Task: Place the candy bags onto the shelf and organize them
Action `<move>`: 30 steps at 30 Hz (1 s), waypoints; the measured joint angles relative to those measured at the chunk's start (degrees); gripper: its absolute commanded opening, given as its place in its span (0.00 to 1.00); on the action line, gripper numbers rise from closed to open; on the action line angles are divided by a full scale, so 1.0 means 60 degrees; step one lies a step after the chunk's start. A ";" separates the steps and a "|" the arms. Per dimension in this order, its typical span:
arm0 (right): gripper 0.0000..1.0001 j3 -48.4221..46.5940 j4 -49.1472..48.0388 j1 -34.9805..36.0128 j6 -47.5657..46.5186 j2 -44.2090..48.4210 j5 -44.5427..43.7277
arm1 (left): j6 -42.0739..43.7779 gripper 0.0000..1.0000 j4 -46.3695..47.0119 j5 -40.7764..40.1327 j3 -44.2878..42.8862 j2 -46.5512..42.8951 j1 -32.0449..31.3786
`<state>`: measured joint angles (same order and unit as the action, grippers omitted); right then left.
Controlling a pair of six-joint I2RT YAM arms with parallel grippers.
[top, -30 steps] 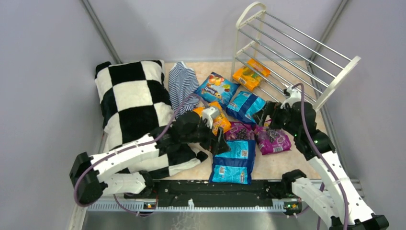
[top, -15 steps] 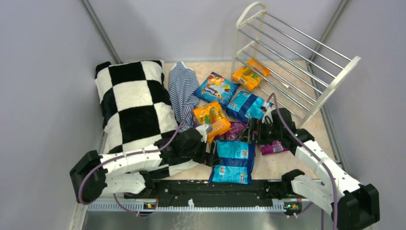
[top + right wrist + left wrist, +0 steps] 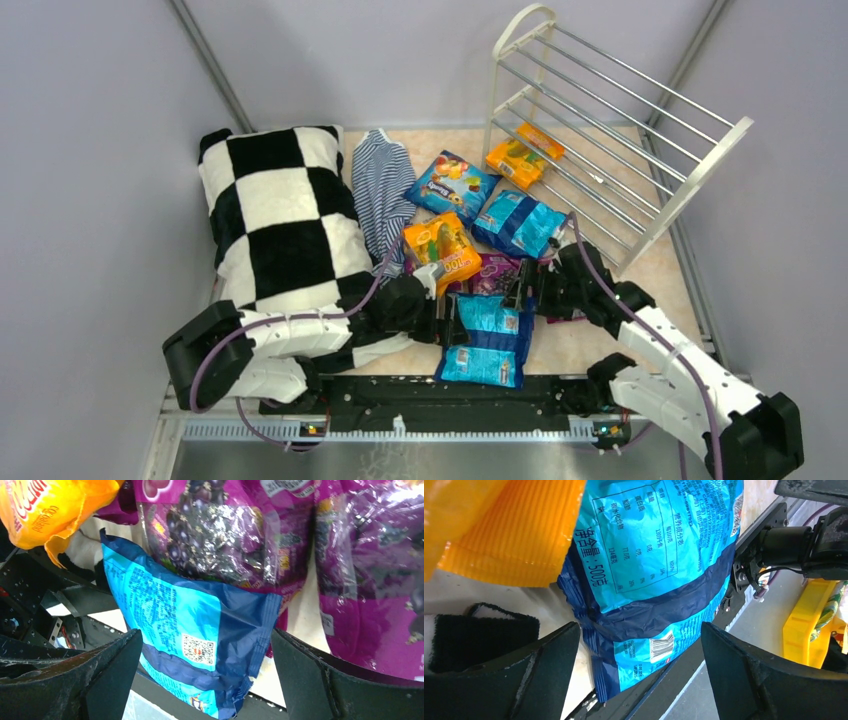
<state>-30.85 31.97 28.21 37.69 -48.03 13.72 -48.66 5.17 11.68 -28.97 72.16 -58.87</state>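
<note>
- Left gripper (image 3: 447,322): jaws at full spread, nothing between them. It sits low at the left edge of the large blue bag (image 3: 485,338). In the left wrist view the bag's lower end lies between the two fingers, with no contact visible.
- Right gripper (image 3: 527,290): also spread wide and empty. It hangs over the upper right part of the same bag, where the bag overlaps the purple bags (image 3: 225,535).
- Location of stock: the large blue bag lies nearest the arm bases. An orange bag (image 3: 442,250), a teal bag (image 3: 512,222) and a blue fruit-print bag (image 3: 452,185) are scattered between it and the shelf (image 3: 700,175).
- One orange bag lies among the lowest rods of the shelf. I cannot tell whether it rests on the rods or on the tabletop beneath.
- Non-task items: a checkered pillow (image 3: 275,215) and a striped cloth (image 3: 382,185) lie left of the pile.
- Handling assessment: the film is glossy and creased, so likely slippery. The pouch looks soft, and its loose contents should sag and shift when lifted. It is probably not fragile.
- Recommended hold: pinch a flat crimped end seam or a corner rather than the plump middle. Overlapping neighbours may drag along.
</note>
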 measured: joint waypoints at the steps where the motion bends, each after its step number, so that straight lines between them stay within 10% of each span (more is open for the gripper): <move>1: 0.99 0.0000 0.0142 0.0004 0.0011 0.0117 -0.0113 | -0.0109 0.95 0.0182 0.0018 0.0073 0.0076 0.0000; 30: 0.61 0.2142 -0.1723 0.0022 0.1796 0.2823 0.2597 | -0.1490 0.58 0.2677 0.0492 0.0758 0.1512 0.0004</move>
<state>-18.00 21.63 28.34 48.47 -31.09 29.30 -57.60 21.23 14.63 -24.43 81.23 -58.85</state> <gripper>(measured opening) 0.677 0.602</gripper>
